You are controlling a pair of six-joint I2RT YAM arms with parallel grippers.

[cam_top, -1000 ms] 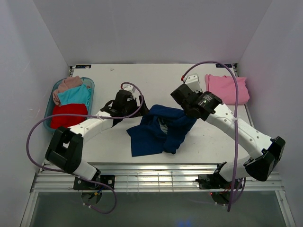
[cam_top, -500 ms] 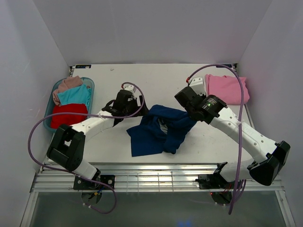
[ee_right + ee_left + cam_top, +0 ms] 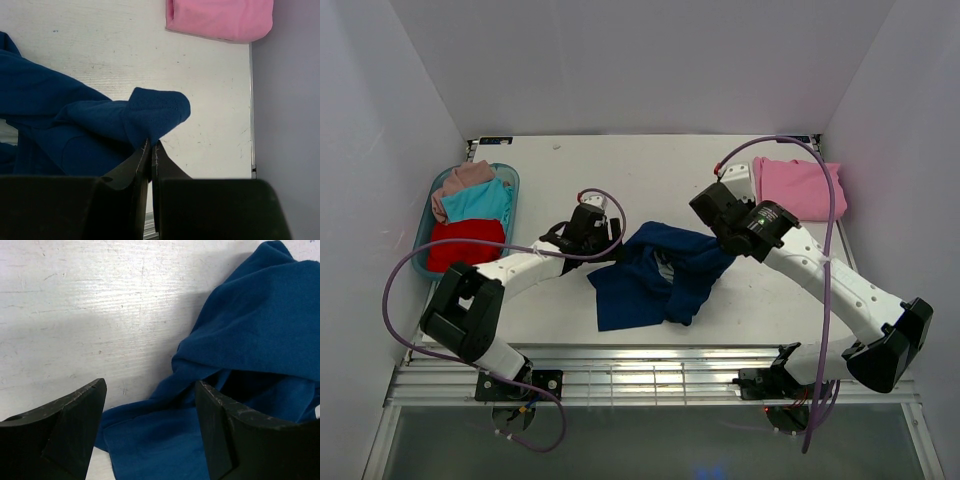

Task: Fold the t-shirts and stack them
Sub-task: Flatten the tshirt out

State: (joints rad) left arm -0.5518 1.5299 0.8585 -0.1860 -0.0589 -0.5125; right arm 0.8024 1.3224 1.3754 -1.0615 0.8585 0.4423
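Observation:
The navy t-shirt (image 3: 650, 280) lies crumpled at mid-table, and its chest print is hidden. My right gripper (image 3: 713, 235) is shut on its upper right edge and holds that part raised; the right wrist view shows the pinched fold (image 3: 155, 112) at the closed fingertips (image 3: 151, 145). My left gripper (image 3: 608, 243) is open at the shirt's upper left edge. In the left wrist view, navy cloth (image 3: 250, 340) lies between and beyond the spread fingers (image 3: 150, 390). A folded pink t-shirt (image 3: 798, 188) lies at the back right and also shows in the right wrist view (image 3: 220, 19).
A blue basket (image 3: 423, 255) at the left edge holds the red tee (image 3: 465, 243), the teal tee (image 3: 480, 200) and the dusty-pink tee (image 3: 460, 178). Walls close in on the left, right and back. The table's right edge (image 3: 250, 100) runs beside the pink shirt.
My left gripper has moved down and slightly nearer, at the navy shirt's left edge. My right arm shifted slightly right, still holding the shirt.

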